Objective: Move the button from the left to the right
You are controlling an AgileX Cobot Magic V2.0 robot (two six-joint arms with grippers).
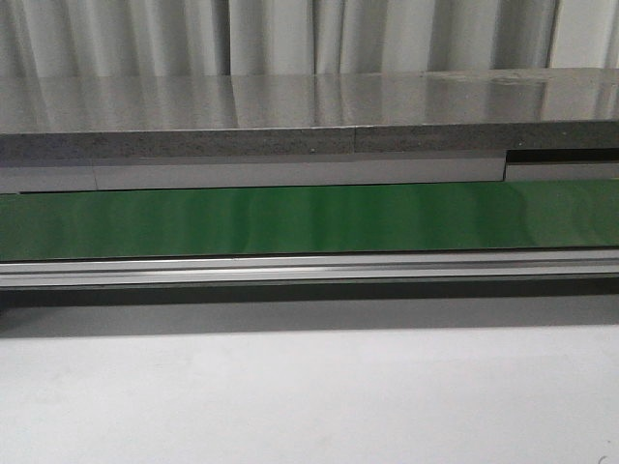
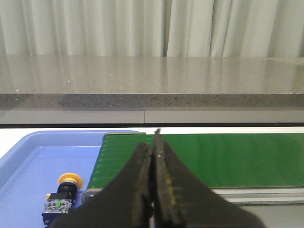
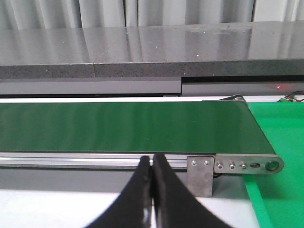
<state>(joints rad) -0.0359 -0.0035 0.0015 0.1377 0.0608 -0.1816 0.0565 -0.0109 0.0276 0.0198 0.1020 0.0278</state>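
The left gripper (image 2: 153, 142) has its black fingers pressed together with nothing between them, and so does the right gripper (image 3: 152, 164); both hang in front of the green conveyor belt (image 1: 309, 220). Only the left wrist view shows the button (image 2: 62, 195), lying on its side in a blue tray (image 2: 28, 161) just beside the belt's end: yellow round head, black body, a clear block with a green mark. Only the right wrist view shows the belt's other end and a green surface (image 3: 280, 137) beside it. The front view shows belt and white table (image 1: 309, 396).
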